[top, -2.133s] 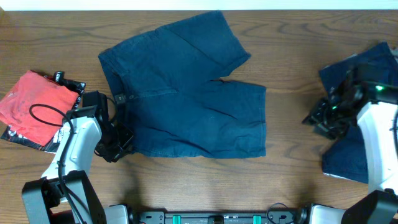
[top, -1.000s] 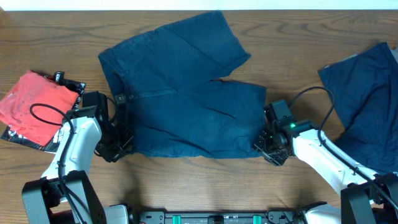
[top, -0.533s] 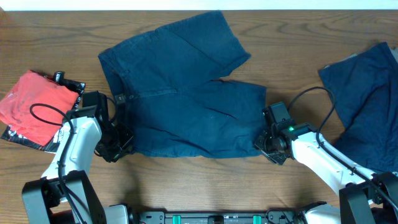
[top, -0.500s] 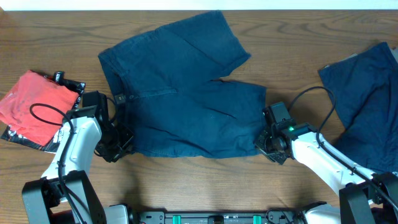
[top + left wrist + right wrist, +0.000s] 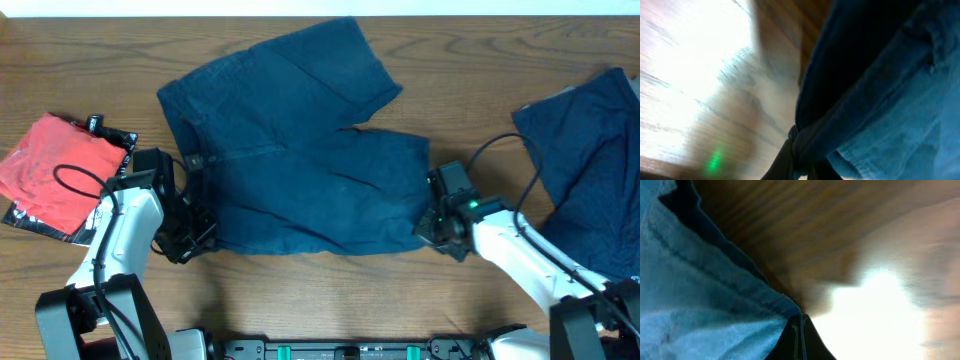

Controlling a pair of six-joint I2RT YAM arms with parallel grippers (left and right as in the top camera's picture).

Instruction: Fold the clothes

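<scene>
Dark navy shorts [image 5: 300, 150] lie spread flat on the wooden table, waistband to the left and legs to the right. At the near-left waistband corner my left gripper [image 5: 197, 232] is shut on the cloth. The left wrist view shows blue fabric [image 5: 880, 90] bunched between the dark fingers of that gripper [image 5: 802, 160]. My right gripper [image 5: 425, 232] sits at the near-right leg hem corner. In the right wrist view the hem [image 5: 700, 295] runs straight into the closed tips of the right gripper [image 5: 801, 325], which is shut on that corner.
A second navy garment [image 5: 590, 160] lies at the right edge of the table. A red cloth on a flat packet [image 5: 55, 170] lies at the left, just beyond my left arm. Bare wood runs along the front edge.
My right arm swung in from the garment at the far right to the shorts' near-right corner, and its jaws closed there. The left arm and its grip have not moved.
</scene>
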